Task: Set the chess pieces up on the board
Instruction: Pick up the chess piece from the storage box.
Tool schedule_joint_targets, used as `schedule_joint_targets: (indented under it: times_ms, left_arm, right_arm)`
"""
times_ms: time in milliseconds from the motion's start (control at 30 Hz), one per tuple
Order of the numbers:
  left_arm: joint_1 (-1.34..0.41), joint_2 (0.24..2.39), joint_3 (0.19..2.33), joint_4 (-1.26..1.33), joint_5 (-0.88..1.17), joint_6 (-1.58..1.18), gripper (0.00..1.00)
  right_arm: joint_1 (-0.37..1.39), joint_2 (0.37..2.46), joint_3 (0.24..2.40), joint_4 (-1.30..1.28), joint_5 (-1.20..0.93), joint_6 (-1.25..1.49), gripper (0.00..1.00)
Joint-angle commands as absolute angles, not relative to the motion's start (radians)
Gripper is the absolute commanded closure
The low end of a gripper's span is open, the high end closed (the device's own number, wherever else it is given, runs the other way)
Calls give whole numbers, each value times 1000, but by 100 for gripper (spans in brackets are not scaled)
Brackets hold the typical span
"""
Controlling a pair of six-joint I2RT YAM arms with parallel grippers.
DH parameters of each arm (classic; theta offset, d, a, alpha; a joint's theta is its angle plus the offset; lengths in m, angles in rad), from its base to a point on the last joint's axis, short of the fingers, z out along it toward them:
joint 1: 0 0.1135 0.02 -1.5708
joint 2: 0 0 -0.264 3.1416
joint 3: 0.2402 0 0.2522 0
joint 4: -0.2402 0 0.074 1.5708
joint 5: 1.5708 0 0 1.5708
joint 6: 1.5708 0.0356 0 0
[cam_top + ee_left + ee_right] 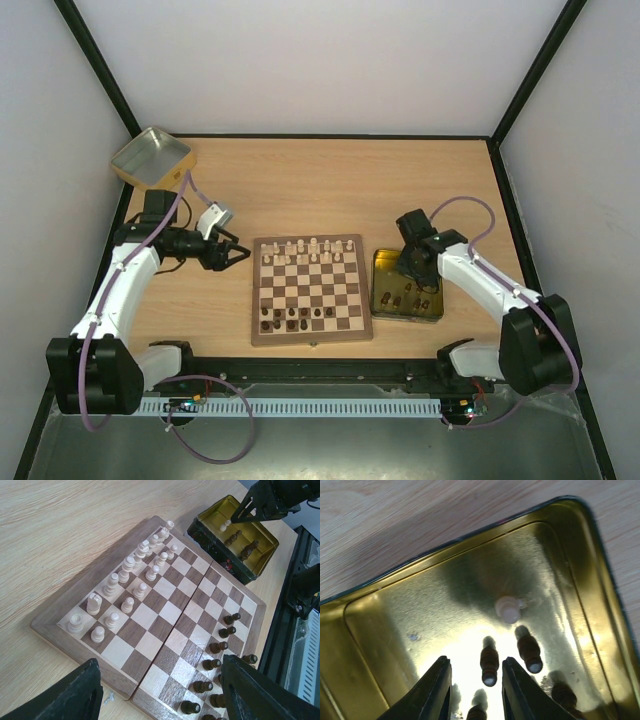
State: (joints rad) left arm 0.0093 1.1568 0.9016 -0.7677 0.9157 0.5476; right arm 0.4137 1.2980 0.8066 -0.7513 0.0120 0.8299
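The board [311, 285] lies mid-table, with cream chess pieces [305, 250] along its far rows and dark chess pieces [298, 319] along its near rows. In the left wrist view the board [170, 610] shows cream pieces [129, 580] on the left and dark pieces [222, 645] at lower right. My left gripper [236, 255] hovers just off the board's left edge, open and empty [160, 700]. My right gripper [408, 270] hangs over the gold tin [410, 314], open [477, 692]. A dark piece [489, 665] stands between its fingertips, untouched, beside another dark piece [529, 654] and a cream piece [509, 610].
A second, empty gold tin [150, 157] sits at the table's far left corner. The tin with the pieces [222, 560] lies against the board's right side, its floor [410, 610] bare at the far left. Black frame rails run along the table's sides and near edge.
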Motion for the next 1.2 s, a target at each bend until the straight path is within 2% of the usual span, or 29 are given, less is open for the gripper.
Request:
schedule_joint_targets:
  times_ms: [0, 800, 1167]
  left_arm:
    - [2, 1146, 888, -766, 927, 543, 35]
    - [-12, 1170, 895, -767, 924, 540, 35]
    - [-14, 1163, 891, -761, 922, 534, 35]
  right_arm:
    - [356, 1268, 776, -720, 12, 835, 73]
    - [268, 1325, 714, -633, -27, 795, 73]
    - [262, 1368, 711, -594, -31, 787, 77]
